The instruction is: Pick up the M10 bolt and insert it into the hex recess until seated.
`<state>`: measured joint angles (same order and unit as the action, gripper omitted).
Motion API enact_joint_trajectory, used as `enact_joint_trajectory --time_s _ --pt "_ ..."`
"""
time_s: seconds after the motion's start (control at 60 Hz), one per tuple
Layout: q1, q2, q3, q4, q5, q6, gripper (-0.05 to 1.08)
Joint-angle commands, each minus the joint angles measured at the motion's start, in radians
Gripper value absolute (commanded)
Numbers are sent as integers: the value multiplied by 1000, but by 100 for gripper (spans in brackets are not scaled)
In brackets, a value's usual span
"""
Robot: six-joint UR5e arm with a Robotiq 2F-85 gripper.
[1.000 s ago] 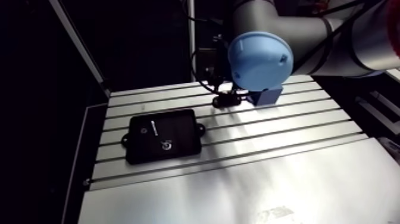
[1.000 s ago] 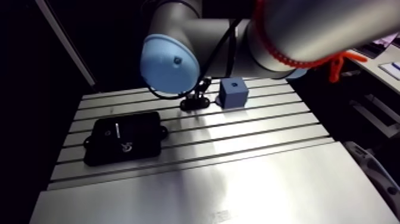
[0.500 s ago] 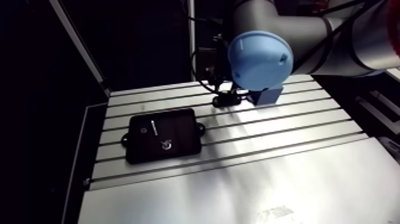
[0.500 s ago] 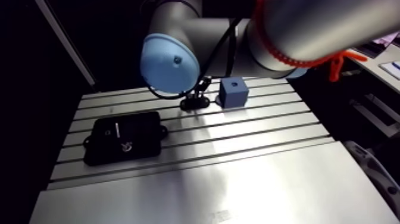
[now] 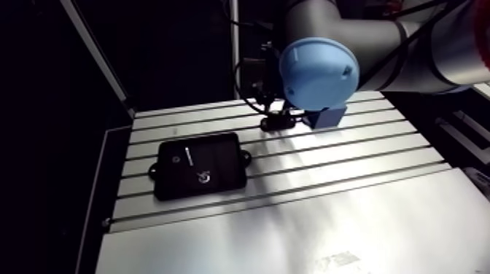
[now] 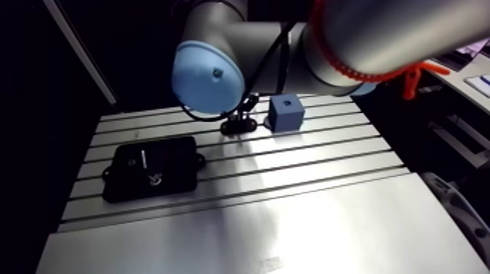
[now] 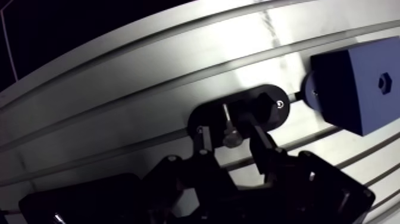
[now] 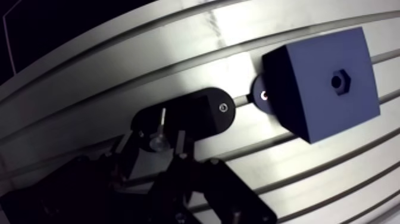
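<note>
- The M10 bolt [image 7: 229,132], a small silvery metal bolt, stands upright in a black oval holder plate [image 7: 268,110]. The plate rests on the slotted aluminium table [image 7: 119,113]. The bolt's head points toward the wrist and its shank points away.
- The black two-finger gripper [image 7: 228,126] is low over the holder plate. Its fingers [image 7: 260,143] stand one on each side of the bolt, with a thin gap visible on both sides — spread apart and straddling it. As far as the wrist view shows, nothing is clamped.
- The dark-blue cube block [image 8: 321,83] stands just beside the holder plate on a round black foot. The hex recess [image 8: 339,80] is in the face turned toward the wrist camera and looks empty.
- A flat black box [image 5: 200,165] with small mounting tabs lies well apart from both on the table. It seems to play no part here.
- Progress, as I judge it, is early. The approach looks complete, with the bolt centred between the fingers, but the grasp itself is not yet made.
- What is left is nearly everything: closing on the bolt, lifting it off the plate, carrying it the short way to the block, lining it up with the recess and pressing it in until seated.
</note>
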<state>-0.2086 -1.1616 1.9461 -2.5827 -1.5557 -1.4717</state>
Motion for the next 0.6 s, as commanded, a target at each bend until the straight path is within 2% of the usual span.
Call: enact_joint_trajectory --time_s 0.017,0.6 --pt "0 1 0 -3 -14 0 55" --pt "0 6 1 -5 -13 -2 58"
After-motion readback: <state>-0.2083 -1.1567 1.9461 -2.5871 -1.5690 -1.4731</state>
